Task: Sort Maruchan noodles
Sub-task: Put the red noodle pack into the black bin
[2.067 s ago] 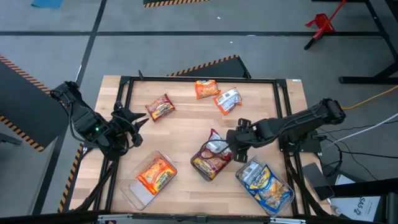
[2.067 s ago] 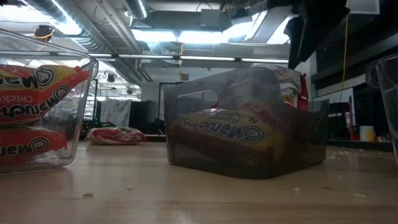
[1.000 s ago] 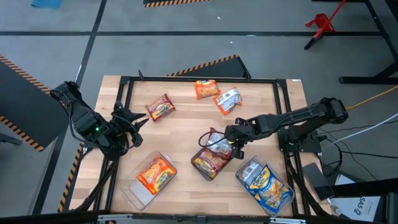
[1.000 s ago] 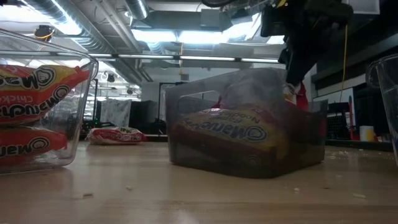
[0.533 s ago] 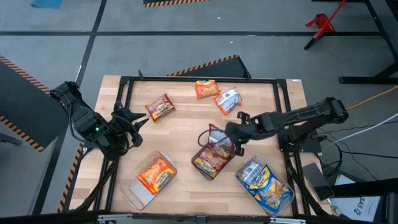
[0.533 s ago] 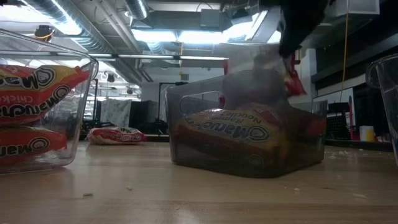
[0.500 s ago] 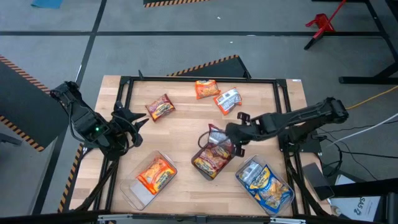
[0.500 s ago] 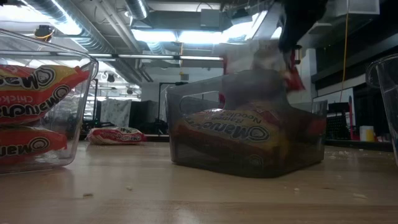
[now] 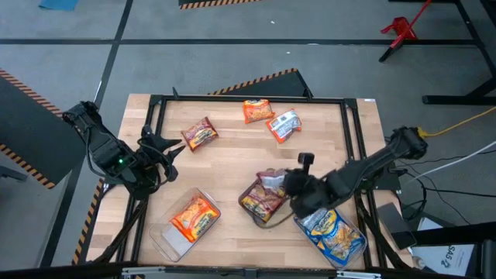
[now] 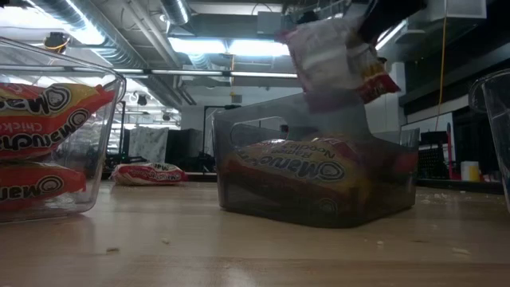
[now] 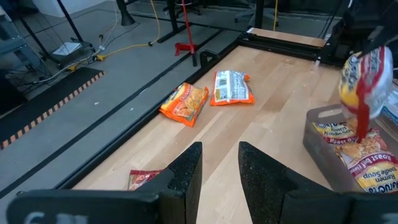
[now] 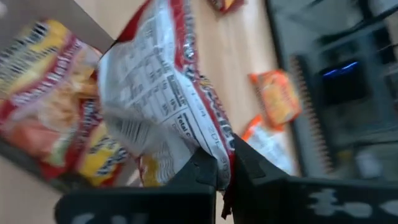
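Right claw (image 12: 217, 165) clamped shut on 1 edge of a white-and-red crinkly plastic ramen packet (image 12: 158, 93), dangling it over the smoky clear plastic tray (image 10: 319, 171) in the middle of the wooden table (image 9: 232, 155), with more red packets already lying inside. Hangs limp and folds from the pinch in the low view, so probably very light, floppy wrapper, brittle noodle block inside that would likely crack if squeezed flat. Slick film too, so best grabbed by the crimped seam or a corner rather than across the brick. Left claw (image 11: 217, 171) parked near the table's left edge, fingers apart, holding nothing. Still loose on the table: 1 orange packet (image 9: 256, 111), 1 white-and-orange packet (image 9: 284, 125), 1 more red packet (image 9: 200, 134). Orange ones stacked in the left clear tray (image 9: 160, 235), blue-and-white ones in the right tray (image 9: 357, 249).
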You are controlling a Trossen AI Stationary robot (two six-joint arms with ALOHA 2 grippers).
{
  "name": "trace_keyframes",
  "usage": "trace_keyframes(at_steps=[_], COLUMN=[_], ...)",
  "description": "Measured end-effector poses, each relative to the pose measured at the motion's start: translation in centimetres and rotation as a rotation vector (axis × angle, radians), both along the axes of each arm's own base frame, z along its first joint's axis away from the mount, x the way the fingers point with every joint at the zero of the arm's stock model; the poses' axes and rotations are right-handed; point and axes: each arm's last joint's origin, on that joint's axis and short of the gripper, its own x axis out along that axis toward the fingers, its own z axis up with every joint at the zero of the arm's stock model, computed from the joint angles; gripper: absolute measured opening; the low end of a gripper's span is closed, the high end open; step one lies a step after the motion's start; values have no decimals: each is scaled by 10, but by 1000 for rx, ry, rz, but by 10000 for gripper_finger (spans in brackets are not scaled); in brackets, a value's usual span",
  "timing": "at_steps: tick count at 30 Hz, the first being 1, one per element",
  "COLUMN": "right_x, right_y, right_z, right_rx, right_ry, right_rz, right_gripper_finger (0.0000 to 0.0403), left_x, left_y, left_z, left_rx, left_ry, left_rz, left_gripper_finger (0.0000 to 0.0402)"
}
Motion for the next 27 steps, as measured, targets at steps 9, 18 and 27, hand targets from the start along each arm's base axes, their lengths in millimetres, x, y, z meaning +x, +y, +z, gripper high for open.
trace_keyframes(at_steps=[9, 18, 27], right_x=[21, 37, 37], right_y=[25, 38, 37], right_z=[-45, -48, -58], right_rx=[-384, -647, -814], right_ry=[44, 74, 150], right_rz=[29, 85, 119], right_gripper_finger=[1, 1, 1], left_x=[0, 0, 0], left_y=[0, 0, 0], left_z=[0, 0, 0], left_rx=[3, 11, 12], left_ry=[1, -5, -6], left_rz=[0, 3, 4], left_gripper_finger=[98, 98, 98])
